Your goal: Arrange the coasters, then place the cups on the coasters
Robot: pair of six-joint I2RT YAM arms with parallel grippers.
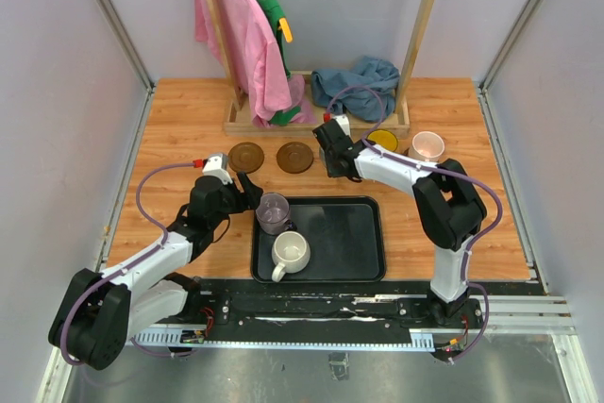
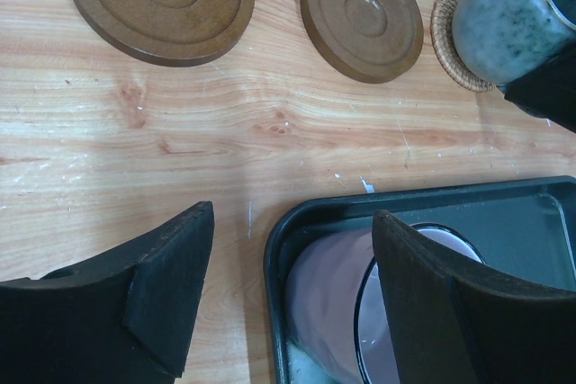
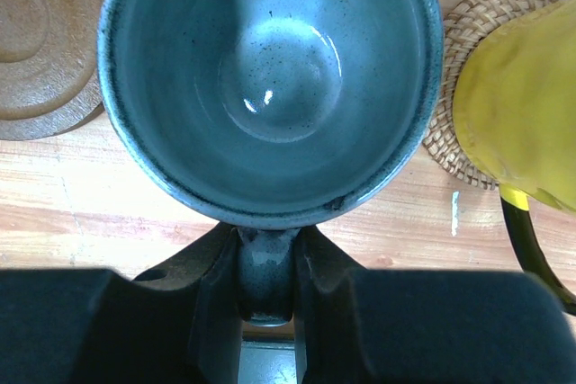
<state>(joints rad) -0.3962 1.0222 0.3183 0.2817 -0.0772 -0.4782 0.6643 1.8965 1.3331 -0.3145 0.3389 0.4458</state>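
- Ceramic, I judge: stiff, slick, chippable, the grey-blue mug (image 3: 270, 78), just beyond the tray (image 1: 363, 233).
- My right hand (image 3: 267, 285) pinches its handle, the surest hold.
- My left hand (image 2: 292, 258) is spread at the tray's purple mug (image 2: 324, 303).

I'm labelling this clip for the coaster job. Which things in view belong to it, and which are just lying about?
Belong to the job: brown coasters, woven coasters, purple cup, cream cup, grey-blue cup, yellow cup, pink cup.

Just lying about: black tray, wooden rack, pink garment, blue cloth.
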